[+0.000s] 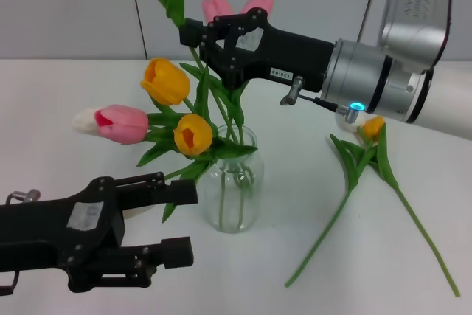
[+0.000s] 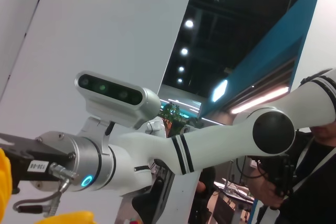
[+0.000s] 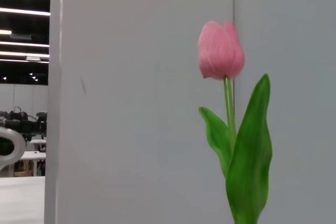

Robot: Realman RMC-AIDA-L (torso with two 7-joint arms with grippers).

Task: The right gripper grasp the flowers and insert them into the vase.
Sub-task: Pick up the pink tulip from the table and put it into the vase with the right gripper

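**Right gripper holding a pink tulip above the glass vase**

The right gripper [image 1: 198, 43] is reaching in from the right, above the vase [image 1: 234, 189], which is standing on the white table [image 1: 310, 145]. Its black fingers [image 1: 193, 35] are closing around the green stem of a pink tulip [image 1: 237, 4]; the bloom is above the fingers, beyond the top edge of the head view, and the stem is running down from them into the vase's neck. The exact point of contact is hard to see behind the leaves, but the fingers appear to be pinching the stem. In the right wrist view the same pink tulip [image 3: 221, 51] is standing upright against a grey wall.

Two yellow tulips [image 1: 166, 81] and another pink one [image 1: 118, 124] are already leaning out of the vase to the left. A small orange tulip [image 1: 372, 129] is lying flat on the table, well apart to the right.

The left gripper [image 1: 177, 223] is hovering at the near left, fingers spread, holding nothing.
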